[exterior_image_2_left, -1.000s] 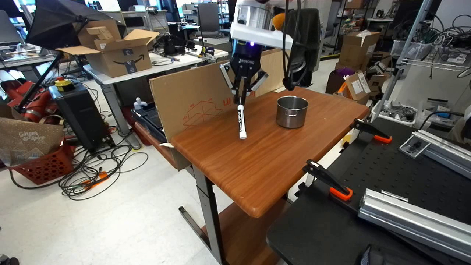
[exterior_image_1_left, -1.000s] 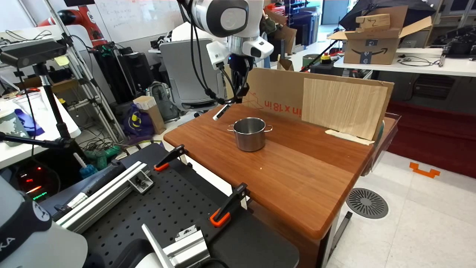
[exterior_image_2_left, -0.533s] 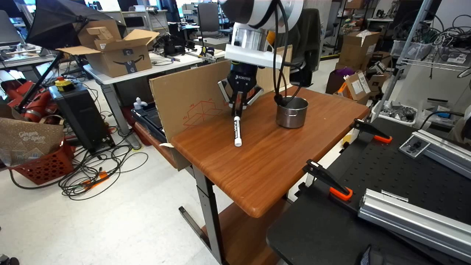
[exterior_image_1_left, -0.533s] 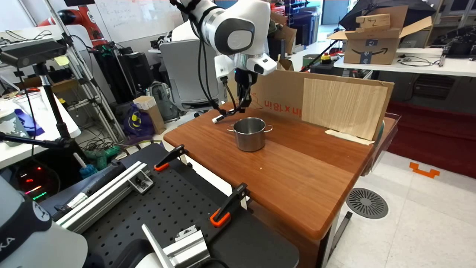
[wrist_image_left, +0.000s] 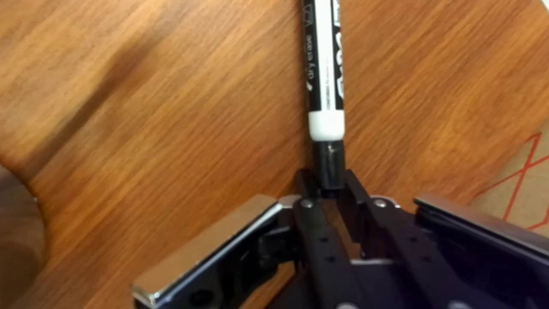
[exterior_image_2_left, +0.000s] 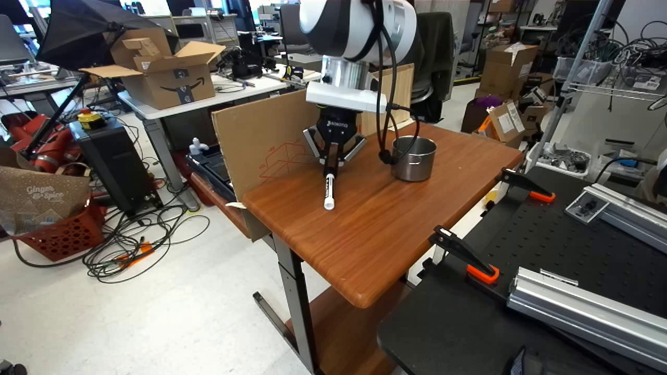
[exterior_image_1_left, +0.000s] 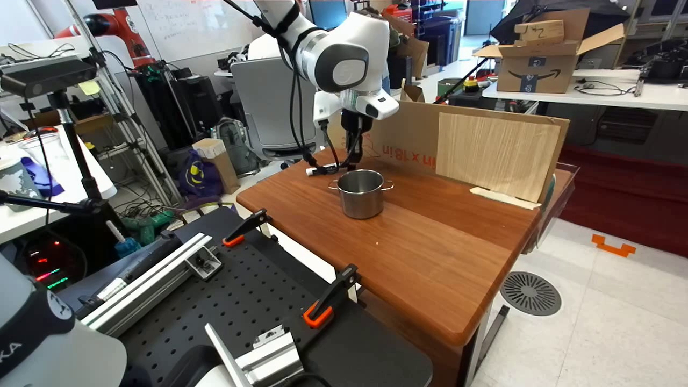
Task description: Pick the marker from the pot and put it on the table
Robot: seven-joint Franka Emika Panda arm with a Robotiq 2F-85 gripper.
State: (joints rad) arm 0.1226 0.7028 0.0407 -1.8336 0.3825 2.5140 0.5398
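The marker (exterior_image_2_left: 329, 191) is a white and black dry-erase pen. My gripper (exterior_image_2_left: 331, 171) is shut on its black cap end, as the wrist view shows with the fingertips (wrist_image_left: 327, 182) on either side of the marker (wrist_image_left: 327, 73). The marker points outward from the fingers, tilted nearly flat, low over the table (exterior_image_2_left: 344, 245). I cannot tell whether it touches the wood. In an exterior view cables partly hide the marker (exterior_image_1_left: 316, 171). The grey metal pot (exterior_image_1_left: 361, 203) stands upright on the table beside the gripper. Its wall (wrist_image_left: 19, 240) shows at the wrist view's left edge.
A cardboard panel (exterior_image_2_left: 271, 135) stands along one table edge, close to the gripper, with a pale plywood board (exterior_image_1_left: 497, 156) against it. A black workbench (exterior_image_1_left: 258, 290) with orange-tipped clamps (exterior_image_1_left: 318, 317) adjoins another edge. Cables hang from the arm near the pot.
My gripper has moved down toward the table with the marker in it. The marker is now tilted flatter and lower. The pot has not moved.
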